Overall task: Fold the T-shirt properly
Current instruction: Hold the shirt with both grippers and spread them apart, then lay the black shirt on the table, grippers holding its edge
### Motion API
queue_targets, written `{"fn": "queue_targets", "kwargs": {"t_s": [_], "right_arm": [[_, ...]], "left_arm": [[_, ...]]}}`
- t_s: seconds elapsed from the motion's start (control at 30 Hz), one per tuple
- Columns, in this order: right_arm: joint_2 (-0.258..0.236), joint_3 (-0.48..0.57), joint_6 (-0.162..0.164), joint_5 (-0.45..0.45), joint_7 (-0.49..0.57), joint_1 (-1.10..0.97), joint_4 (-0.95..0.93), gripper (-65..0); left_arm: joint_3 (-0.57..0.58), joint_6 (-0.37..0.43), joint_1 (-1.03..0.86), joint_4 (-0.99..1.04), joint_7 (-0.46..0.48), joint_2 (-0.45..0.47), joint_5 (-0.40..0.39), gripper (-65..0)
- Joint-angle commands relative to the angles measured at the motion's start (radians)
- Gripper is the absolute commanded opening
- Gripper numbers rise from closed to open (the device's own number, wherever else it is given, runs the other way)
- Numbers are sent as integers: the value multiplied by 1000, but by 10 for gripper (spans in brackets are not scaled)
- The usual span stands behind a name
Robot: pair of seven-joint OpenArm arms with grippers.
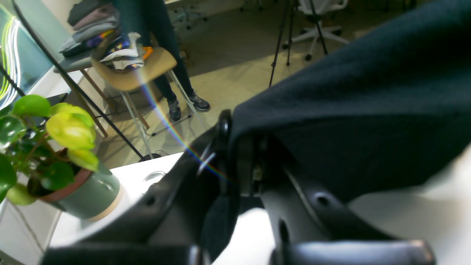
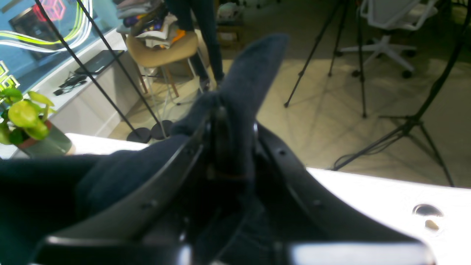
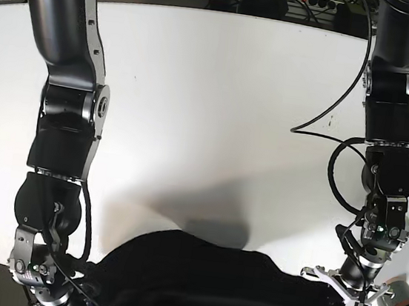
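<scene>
Gripping: left gripper (image 1: 235,154) and right gripper (image 2: 230,147) both clamp the T-shirt (image 3: 203,283).
Pot (image 1: 88,195): holds a plant (image 1: 44,140), 4 o'clock.

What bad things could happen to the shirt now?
1. The T-shirt hangs between both pincers at the table's near edge, so letting go could drop it off the table.
2. The right pincer grips only a bunched bit of cloth, which might slip out.
3. The left pincer sits near the potted plant; a wide swing could knock it.
</scene>
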State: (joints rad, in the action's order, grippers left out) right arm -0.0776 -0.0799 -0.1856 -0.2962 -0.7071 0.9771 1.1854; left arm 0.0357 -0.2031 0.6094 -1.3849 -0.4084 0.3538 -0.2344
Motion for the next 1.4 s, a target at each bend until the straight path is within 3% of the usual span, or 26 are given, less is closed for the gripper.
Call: {"fn": "queue_targets", "kwargs": {"t_s": [0.0, 0.27, 0.53, 0.67, 1.0, 1.37], "right_arm": [[-8, -8, -1, -13, 33, -1, 21, -631], [-3, -11, 1, -14, 5, -186, 179, -631], [19, -130, 1, -16, -41, -418, 342, -631], [25, -163, 1, -18, -41, -548, 419, -625], [45, -219, 1, -126, -41, -852, 595, -625], [45, -220, 1, -219, -36, -1134, 670, -625]], "left_arm": [[-21, 11, 28, -37, 19, 12, 2, -650], [-23, 11, -58, -127, -36, 43, 0, -650], [-82, 8, -234, -199, -40, 44, 5, -650], [-98, -39, -319, -216, -40, 44, 5, -650], [-101, -46, -529, -282, -40, 46, 7, -650], [-193, -48, -710, -317, -40, 58, 7, -650]]}}
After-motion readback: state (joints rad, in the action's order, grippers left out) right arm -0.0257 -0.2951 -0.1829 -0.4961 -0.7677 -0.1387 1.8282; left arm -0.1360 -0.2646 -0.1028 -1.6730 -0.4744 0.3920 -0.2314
